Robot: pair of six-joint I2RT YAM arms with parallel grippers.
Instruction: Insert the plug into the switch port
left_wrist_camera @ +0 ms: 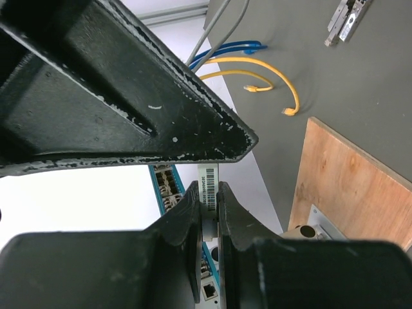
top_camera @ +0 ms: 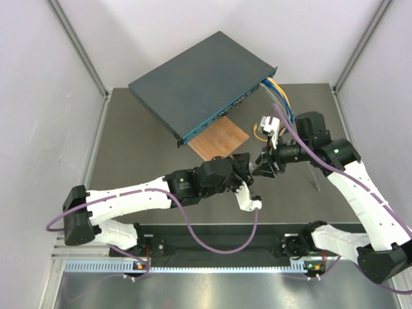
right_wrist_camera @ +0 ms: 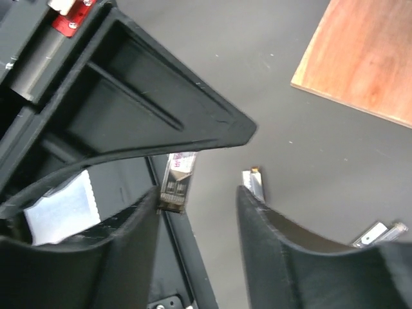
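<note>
Dark tabletop (top_camera: 141,148) below: left gripper (left_wrist_camera: 207,199) clamps the plug (left_wrist_camera: 210,183); right gripper (right_wrist_camera: 196,193), gaping empty alongside, might knock it askew

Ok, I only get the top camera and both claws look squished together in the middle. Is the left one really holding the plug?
Observer: Yes. Its wrist camera shows the left claw shut on a small silver plug with a white label.
Operator: And the other one, is it grabbing too?
Observer: No. On its own wrist camera the right claw has its jaws apart, with nothing pinched between them.
Operator: Are there more lying around?
Observer: That same camera shows a spare plug lying on the dark table, close to one of that claw's tips.
</note>
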